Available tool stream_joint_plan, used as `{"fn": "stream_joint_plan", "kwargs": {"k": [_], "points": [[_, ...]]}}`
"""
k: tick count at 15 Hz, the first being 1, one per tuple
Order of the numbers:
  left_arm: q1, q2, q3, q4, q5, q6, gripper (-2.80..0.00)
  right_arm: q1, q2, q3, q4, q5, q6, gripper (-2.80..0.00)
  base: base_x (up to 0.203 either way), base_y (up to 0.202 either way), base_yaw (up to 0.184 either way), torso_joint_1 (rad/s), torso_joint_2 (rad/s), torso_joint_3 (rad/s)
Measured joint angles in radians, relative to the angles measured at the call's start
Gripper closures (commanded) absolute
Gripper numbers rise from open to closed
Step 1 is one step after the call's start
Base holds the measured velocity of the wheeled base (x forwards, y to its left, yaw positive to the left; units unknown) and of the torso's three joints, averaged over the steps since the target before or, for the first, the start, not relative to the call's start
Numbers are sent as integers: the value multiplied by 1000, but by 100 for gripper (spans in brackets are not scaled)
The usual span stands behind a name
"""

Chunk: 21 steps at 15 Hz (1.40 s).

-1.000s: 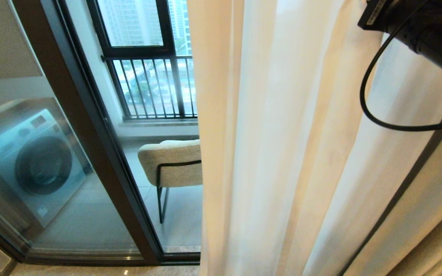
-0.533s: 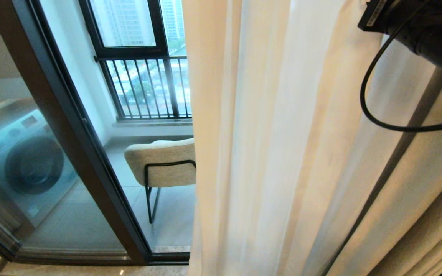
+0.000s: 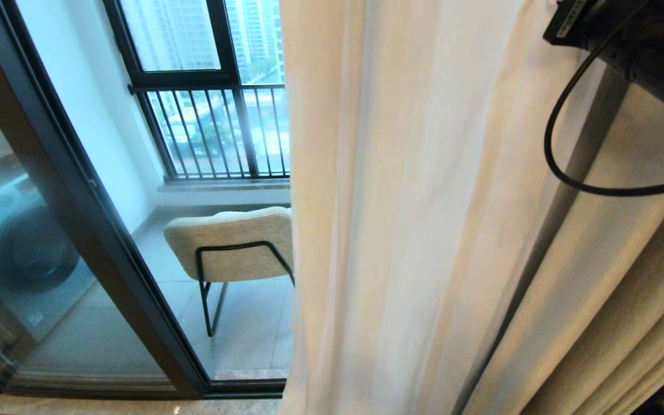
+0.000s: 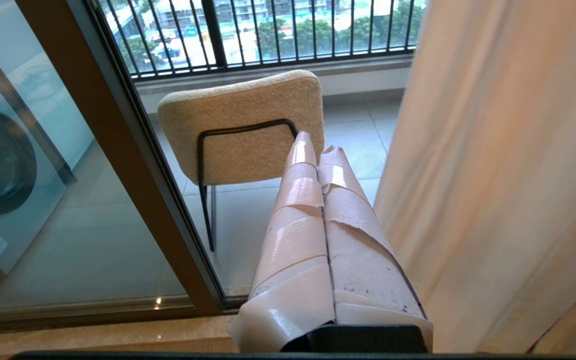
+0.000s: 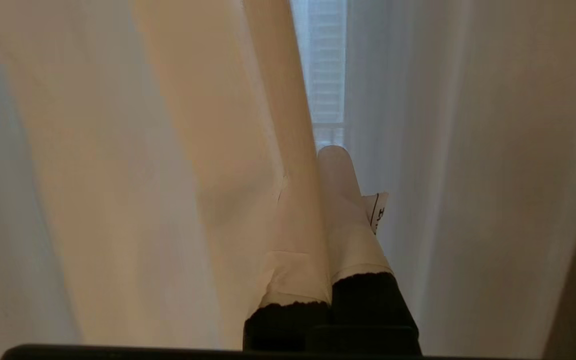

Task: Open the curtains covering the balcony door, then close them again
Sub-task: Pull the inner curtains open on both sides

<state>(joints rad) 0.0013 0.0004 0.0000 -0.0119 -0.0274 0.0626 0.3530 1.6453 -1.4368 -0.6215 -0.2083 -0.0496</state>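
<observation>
The curtains [image 3: 424, 230] hang over the right half of the head view, cream drapes with white sheers beside them. Their left edge leaves the balcony door [image 3: 78, 190] bare, its dark frame slanting across the glass. My right arm [image 3: 643, 40] reaches in high at the right, its hand at the top edge of that view. In the right wrist view my right gripper [image 5: 320, 160] is shut and pushed in among the folds. A cream fold [image 5: 168, 150] lies against one finger and the sheer [image 5: 468, 175] hangs on the other side. My left gripper [image 4: 318, 142] is shut, holds nothing and hangs low beside the curtain [image 4: 493, 175].
A beige chair [image 3: 228, 242] with a black frame stands on the balcony beyond the open doorway. A washing machine [image 3: 26, 253] shows through the pane at the left. The outer window's black railing [image 3: 217, 132] is at the back. A black cable [image 3: 557, 161] loops from the right arm.
The whole view has shifted, so the camera moved: door frame, chair and washing machine slid left. The curtain's edge kept its place in the picture, so more doorway and chair show.
</observation>
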Motion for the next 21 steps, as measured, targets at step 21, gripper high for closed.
{"fn": "stream_joint_plan", "kwargs": {"k": [21], "points": [[0,0,0,0,0,0,0,-175,-4,-97,44,42,-34,0,0,0,0,0,0,0]]}}
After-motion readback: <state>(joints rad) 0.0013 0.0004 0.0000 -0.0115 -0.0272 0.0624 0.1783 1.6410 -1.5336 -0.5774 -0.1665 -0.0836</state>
